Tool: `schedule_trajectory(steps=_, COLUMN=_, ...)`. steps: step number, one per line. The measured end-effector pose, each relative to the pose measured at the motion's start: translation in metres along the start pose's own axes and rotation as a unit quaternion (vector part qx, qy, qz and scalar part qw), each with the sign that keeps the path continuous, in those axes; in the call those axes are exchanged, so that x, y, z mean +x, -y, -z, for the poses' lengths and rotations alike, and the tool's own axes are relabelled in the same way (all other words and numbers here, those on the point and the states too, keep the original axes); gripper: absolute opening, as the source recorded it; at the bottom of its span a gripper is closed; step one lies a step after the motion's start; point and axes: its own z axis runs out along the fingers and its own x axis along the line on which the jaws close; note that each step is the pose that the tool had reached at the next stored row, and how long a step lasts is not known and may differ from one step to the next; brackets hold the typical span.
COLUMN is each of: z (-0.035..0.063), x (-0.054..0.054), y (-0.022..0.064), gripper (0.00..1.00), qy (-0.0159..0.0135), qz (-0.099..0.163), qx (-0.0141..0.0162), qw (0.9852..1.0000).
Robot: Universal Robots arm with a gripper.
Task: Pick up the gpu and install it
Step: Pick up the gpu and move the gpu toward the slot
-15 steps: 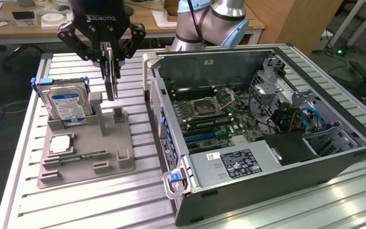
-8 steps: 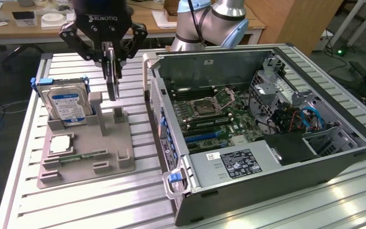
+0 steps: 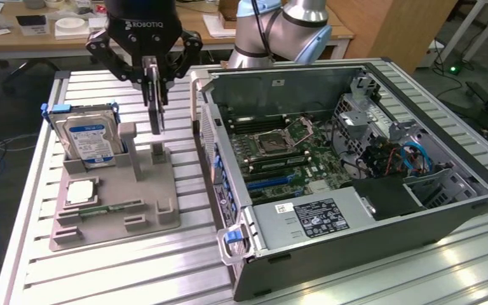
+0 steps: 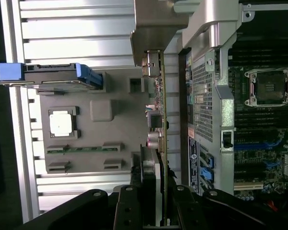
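Exterior view: black two-fingered pincer (image 3: 152, 73) clamped shut on the upper end of the gpu (image 3: 155, 111), a thin flat card with a dark face. Hangs upright and edge-on straight below the fingers, over the grey moulded plastic holder (image 3: 142, 184) on the ribbed metal counter (image 3: 100, 267), between the boxy silver hard drive with blue-white label (image 3: 91, 143) and the open black computer case (image 3: 354, 241). Wrist view: gpu (image 4: 158, 120) edge-on, green board edge, silvery metal bracket at the far end.

Black end effector (image 3: 152, 75) (white ROBOTIQ lettering) on a silver arm (image 3: 302, 28) with pale-blue joint caps and black cable (image 3: 267, 28).
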Motion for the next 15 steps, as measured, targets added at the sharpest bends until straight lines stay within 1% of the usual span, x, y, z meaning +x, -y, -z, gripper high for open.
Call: schedule_trajectory(steps=15, z=-0.0002, x=-0.017, y=-0.0012, gripper=0.28, qy=0.0, qz=0.0, qx=0.0, qw=1.0)
